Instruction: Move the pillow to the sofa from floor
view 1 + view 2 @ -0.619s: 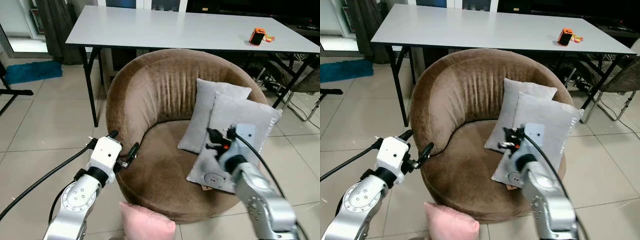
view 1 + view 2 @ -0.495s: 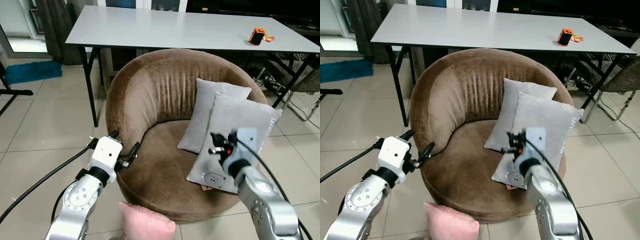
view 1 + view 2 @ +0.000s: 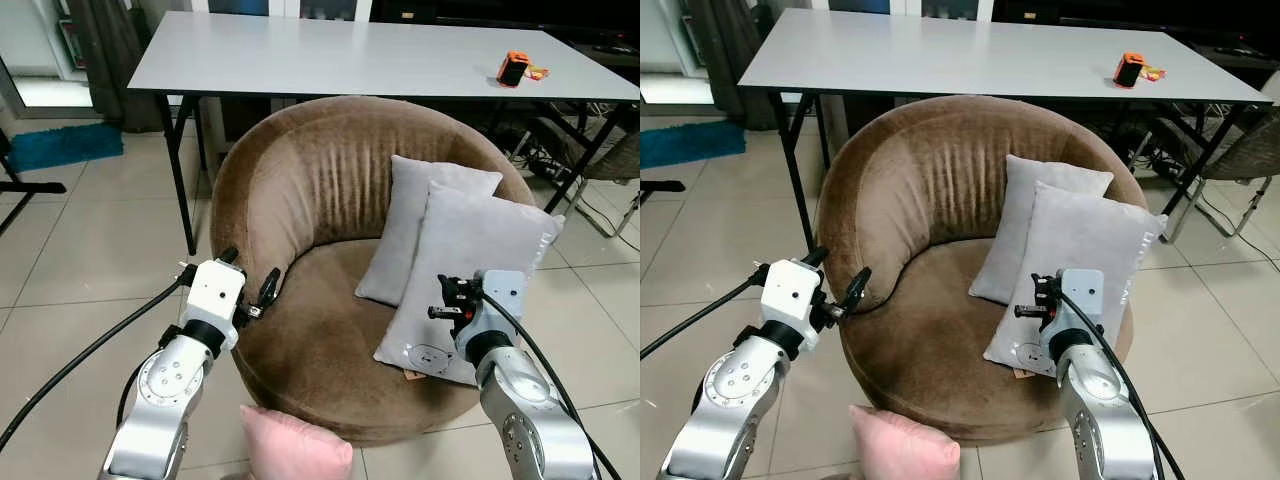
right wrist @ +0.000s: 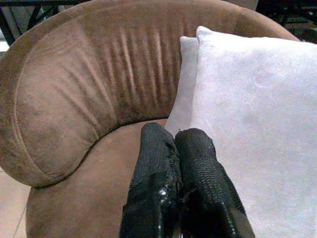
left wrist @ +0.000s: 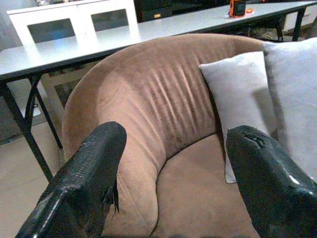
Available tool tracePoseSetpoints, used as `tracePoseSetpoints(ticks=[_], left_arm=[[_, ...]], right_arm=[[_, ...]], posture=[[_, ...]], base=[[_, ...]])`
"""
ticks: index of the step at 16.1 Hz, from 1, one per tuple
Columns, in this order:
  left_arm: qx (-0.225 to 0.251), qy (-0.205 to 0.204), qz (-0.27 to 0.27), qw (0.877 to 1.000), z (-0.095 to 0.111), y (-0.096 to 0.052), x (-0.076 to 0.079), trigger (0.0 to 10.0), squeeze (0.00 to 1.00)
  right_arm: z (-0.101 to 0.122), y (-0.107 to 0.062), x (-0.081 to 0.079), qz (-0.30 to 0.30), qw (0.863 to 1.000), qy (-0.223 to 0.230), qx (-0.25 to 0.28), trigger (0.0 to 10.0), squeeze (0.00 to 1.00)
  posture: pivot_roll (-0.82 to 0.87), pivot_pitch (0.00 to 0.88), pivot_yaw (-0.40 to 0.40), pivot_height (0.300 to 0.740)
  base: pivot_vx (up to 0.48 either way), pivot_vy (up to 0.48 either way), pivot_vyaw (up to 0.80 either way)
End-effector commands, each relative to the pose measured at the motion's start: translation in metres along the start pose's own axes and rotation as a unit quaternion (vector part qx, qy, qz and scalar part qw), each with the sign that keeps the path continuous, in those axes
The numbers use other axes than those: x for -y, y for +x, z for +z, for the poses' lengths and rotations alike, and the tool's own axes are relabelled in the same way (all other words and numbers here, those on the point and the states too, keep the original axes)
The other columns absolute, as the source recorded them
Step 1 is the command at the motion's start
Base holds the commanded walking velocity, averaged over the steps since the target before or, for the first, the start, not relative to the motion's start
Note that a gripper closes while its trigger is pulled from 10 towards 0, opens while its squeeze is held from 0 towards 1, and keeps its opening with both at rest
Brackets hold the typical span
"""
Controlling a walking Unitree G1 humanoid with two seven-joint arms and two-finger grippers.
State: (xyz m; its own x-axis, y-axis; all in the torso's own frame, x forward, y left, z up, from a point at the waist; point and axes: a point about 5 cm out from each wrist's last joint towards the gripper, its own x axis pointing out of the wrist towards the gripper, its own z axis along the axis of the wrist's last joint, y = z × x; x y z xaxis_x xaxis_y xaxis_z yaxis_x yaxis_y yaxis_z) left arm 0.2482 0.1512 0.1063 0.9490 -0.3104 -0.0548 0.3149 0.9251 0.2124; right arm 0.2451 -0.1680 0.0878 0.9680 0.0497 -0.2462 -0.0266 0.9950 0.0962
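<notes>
A pink pillow (image 3: 290, 445) lies on the tiled floor right in front of the round brown sofa (image 3: 310, 190), at the bottom edge of the eye views. Two grey pillows (image 3: 470, 270) lean upright against the sofa's right side. My left gripper (image 3: 250, 272) hovers open by the sofa's left front rim, well above the pink pillow; in the left wrist view its fingers (image 5: 94, 168) stand wide apart with nothing between them. My right gripper (image 3: 445, 298) is shut and holds nothing, just in front of the nearer grey pillow (image 4: 257, 114).
A long grey table (image 3: 370, 55) stands behind the sofa with an orange object (image 3: 513, 68) on its right end. A blue rug (image 3: 60, 143) lies at far left. Table legs and cables crowd the right (image 3: 590, 170). Black cables trail from both arms.
My right gripper has pulled back and down from the grey pillow towards me. The left gripper has risen slightly beside the sofa rim. The pink pillow has not moved.
</notes>
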Motion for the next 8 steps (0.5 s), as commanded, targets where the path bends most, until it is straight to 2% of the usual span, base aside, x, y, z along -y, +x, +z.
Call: tracePoseSetpoints(ticks=[1,8], left_arm=[[0.000,0.001,-0.004,1.000,-0.0009,0.0018,0.0024,10.0,0.00],[0.002,0.002,-0.006,1.000,-0.0029,0.0018,0.0017,10.0,0.00]], right_arm=[[0.0024,-0.0015,0.0034,-0.005,1.000,-0.012,0.008,10.0,0.00],[0.0033,-0.0049,0.0080,-0.023,1.000,-0.011,0.014,10.0,0.00]], posture=[[-0.01,0.000,-0.039,0.740],[-0.01,0.000,-0.035,0.740]], base=[[0.000,0.000,0.00],[0.000,0.000,0.00]])
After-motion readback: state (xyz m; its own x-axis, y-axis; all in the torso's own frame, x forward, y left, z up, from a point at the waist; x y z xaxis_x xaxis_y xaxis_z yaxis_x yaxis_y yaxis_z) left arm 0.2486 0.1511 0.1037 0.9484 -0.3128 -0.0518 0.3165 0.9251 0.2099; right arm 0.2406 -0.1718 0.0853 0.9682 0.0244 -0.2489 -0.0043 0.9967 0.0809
